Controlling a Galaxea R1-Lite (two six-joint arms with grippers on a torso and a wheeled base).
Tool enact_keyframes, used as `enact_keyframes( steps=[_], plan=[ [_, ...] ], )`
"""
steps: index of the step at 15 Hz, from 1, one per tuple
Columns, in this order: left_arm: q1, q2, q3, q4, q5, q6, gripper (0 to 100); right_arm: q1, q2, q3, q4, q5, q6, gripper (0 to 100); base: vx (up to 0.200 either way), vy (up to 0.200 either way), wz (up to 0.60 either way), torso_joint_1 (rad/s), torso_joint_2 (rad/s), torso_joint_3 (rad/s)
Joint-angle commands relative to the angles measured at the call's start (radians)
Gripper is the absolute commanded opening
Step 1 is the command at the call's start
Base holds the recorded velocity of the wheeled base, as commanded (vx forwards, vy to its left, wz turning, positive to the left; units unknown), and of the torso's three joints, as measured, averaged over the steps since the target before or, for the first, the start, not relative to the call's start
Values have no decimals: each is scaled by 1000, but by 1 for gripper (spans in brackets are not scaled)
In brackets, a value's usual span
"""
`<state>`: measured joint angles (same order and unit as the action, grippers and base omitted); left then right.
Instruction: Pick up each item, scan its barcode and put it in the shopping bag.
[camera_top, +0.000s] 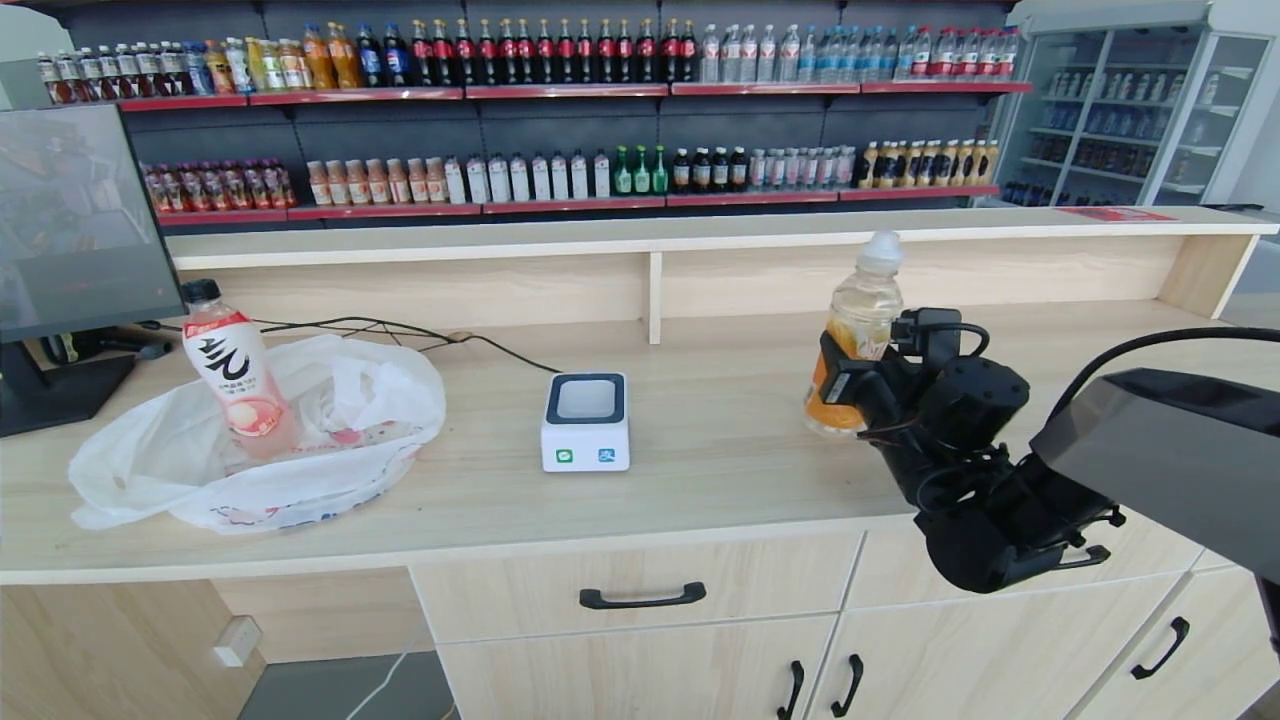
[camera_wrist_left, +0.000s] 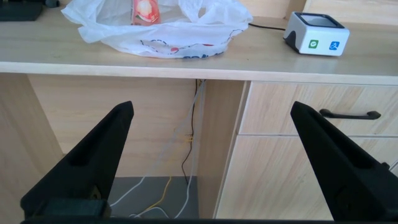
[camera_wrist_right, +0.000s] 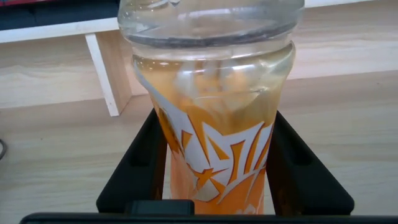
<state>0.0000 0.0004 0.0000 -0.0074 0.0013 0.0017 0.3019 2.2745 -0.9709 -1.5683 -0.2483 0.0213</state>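
Observation:
An orange-labelled bottle (camera_top: 860, 320) with a white cap stands upright over the counter, right of the white scanner (camera_top: 585, 420). My right gripper (camera_top: 845, 375) is shut on its lower half; in the right wrist view the black fingers (camera_wrist_right: 143, 168) press both sides of the bottle (camera_wrist_right: 214, 68). A pink-labelled bottle (camera_top: 232, 370) stands in the white shopping bag (camera_top: 150, 450) at the counter's left. My left gripper (camera_wrist_left: 211, 109) hangs open in front of the counter, a little above the level of its top, facing the cabinet, with the bag (camera_wrist_left: 180, 37) and scanner (camera_wrist_left: 316, 34) beyond it.
A monitor (camera_top: 70, 220) stands at the far left, with cables (camera_top: 400, 330) trailing behind the bag. A raised wooden ledge (camera_top: 650, 245) runs along the counter's back. Drawers with black handles (camera_top: 640, 598) sit under the counter. Bare counter lies between the scanner and the bottle.

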Motion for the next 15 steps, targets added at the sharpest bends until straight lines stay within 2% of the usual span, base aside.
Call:
enact_keyframes(
  steps=[1, 5, 9, 12, 15],
  plan=[
    [0, 0, 0, 0, 0, 0, 100, 2, -26, 9, -3, 0, 0, 0, 0, 0, 0, 0, 0, 0],
    [0, 0, 0, 0, 0, -2, 100, 3, -29, 18, -3, 0, 0, 0, 0, 0, 0, 0, 0, 0],
    [0, 0, 0, 0, 0, -2, 100, 57, -141, 107, -3, -2, -1, 0, 0, 0, 0, 0, 0, 0],
    [0, 0, 0, 0, 0, -2, 100, 115, -273, 238, -3, -2, 0, 0, 0, 0, 0, 0, 0, 0],
    [0, 0, 0, 0, 0, -2, 100, 221, -464, 400, -3, -2, 0, 0, 0, 0, 0, 0, 0, 0]
  ],
)
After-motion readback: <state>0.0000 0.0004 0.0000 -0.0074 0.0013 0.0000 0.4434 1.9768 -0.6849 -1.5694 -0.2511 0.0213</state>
